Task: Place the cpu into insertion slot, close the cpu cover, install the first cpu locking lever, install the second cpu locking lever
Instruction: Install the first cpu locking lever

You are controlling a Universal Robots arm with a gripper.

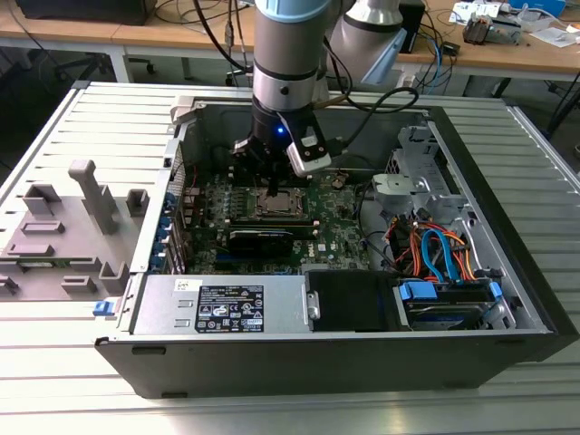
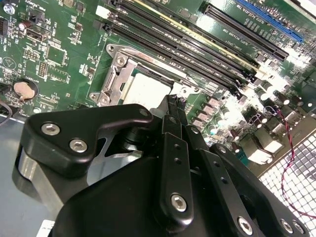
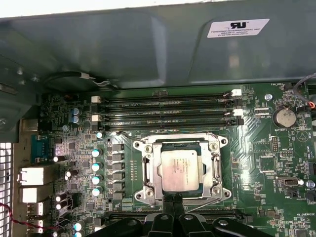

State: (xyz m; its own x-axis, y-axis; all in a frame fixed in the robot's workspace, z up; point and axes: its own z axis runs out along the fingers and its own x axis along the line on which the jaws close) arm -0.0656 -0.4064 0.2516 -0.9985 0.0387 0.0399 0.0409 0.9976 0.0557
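Cpu (image 3: 180,169) sits in the insertion slot (image 3: 148,170), just beyond the closed, empty-looking end effector (image 3: 174,200).

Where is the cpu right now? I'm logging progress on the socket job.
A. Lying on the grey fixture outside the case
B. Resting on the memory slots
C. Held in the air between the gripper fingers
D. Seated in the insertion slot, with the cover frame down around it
D: in the first wrist view the cpu lies flat in the insertion slot, its silvery top showing through the window of the cpu cover, just beyond the gripper.
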